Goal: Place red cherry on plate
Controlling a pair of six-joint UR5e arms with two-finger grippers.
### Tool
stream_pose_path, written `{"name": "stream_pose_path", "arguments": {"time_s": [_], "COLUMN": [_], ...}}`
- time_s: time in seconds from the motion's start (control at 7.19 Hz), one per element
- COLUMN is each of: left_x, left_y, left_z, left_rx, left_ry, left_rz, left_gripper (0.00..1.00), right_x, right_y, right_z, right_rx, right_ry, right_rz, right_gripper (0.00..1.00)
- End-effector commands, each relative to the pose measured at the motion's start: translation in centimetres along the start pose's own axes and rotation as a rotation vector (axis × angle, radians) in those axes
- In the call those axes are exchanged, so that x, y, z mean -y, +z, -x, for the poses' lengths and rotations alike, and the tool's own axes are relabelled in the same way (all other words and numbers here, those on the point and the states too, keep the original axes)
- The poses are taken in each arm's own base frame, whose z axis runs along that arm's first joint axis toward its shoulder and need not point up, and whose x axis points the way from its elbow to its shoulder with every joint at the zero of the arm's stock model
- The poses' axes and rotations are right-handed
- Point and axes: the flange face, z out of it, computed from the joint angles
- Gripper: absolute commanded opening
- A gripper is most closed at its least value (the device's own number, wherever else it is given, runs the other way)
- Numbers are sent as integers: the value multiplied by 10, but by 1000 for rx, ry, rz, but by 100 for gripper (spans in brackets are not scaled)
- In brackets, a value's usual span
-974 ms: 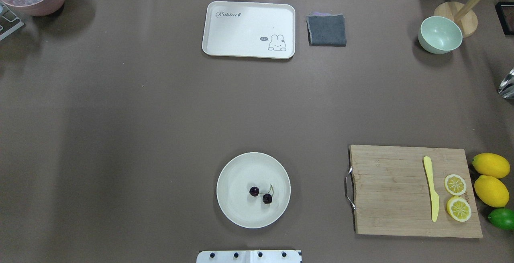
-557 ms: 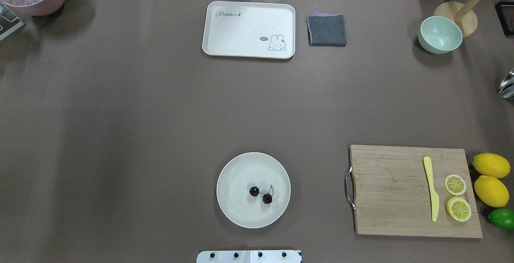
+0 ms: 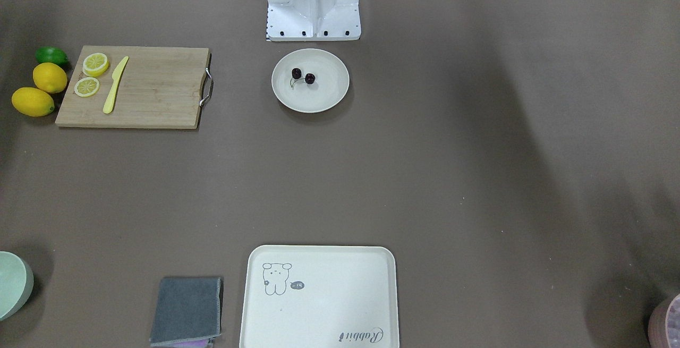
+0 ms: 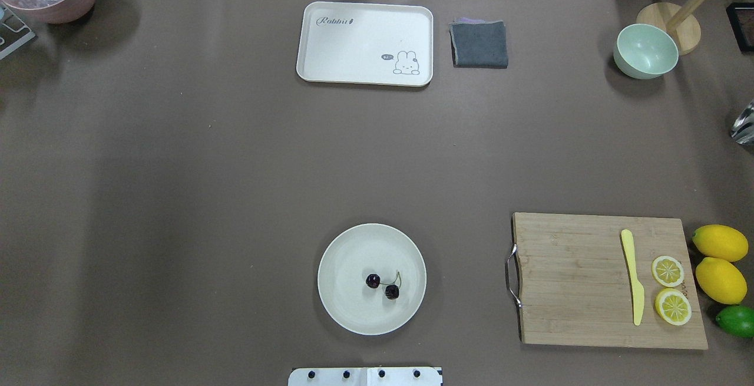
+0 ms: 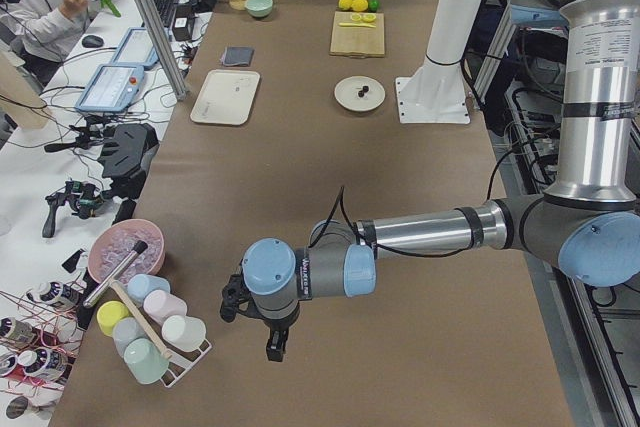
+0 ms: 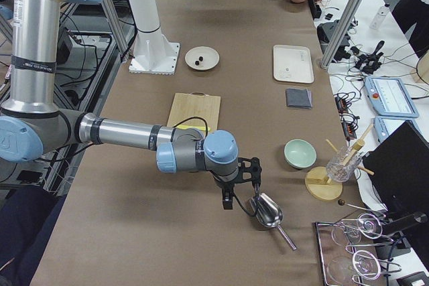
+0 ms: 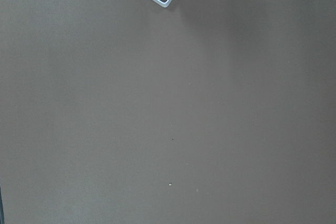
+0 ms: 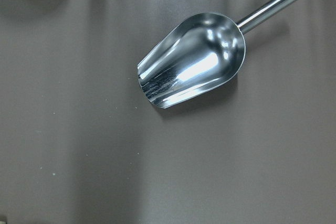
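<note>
My left gripper [image 5: 272, 345] hangs over the table [image 5: 420, 367], and my right gripper [image 6: 228, 200] is beside one steel scoop [image 8: 194, 59]; I can't tell either one's grip. Further out, one red cherry [image 4: 382, 286] pair, two fruits, lies on the single plate [image 4: 347, 253]. Two lemons [image 4: 720, 243] and one lime [image 4: 736, 320] sit beside the cutting board [image 4: 571, 280], with two slices [image 4: 667, 271] on it.

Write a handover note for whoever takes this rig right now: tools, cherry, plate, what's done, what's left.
Left tool: over bare table at the robot's left end; open or shut cannot be told.
Right tool: at the right end, beside the metal scoop; open or shut cannot be told.
Red cherry: lies inside the plate, far from both arms.
Done: cherry is on the plate.
Left: nothing, as far as these views show.
</note>
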Motion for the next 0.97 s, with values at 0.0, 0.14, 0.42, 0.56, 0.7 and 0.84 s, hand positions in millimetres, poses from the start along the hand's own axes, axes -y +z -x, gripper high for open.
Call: {"name": "stream_pose_path", "arguments": {"time_s": [0.0,0.14,0.42,0.56,0.7,0.84], "left_x": [2,2,3,3,4,4], "left_y": [-2,-2,-4,-7,-8,-10], "left_z": [-1,-1,-3,-5,-6,-7], "left_rx": [1,-1,2,3,4,6], "left_ry": [1,5,10,15,19,22], "left_rz": [-3,-4,-9,-14,-17,-20], "left_gripper": [98,98,98,98,98,98], "right_x": [0,3,12,12,13,5], "right_y": [-1,-3,-7,-8,-11,-7], "right_z": [-4,-2,-1,0,3,-3], "right_rx": [-39,-44,-74,-74,-78,-85], "right_ry": [-15,-75,-98,-105,-128,-180], "right_rz": [-9,-14,-26,-30,-50,-78], "right_gripper": [100,100,100,100,100,100]}}
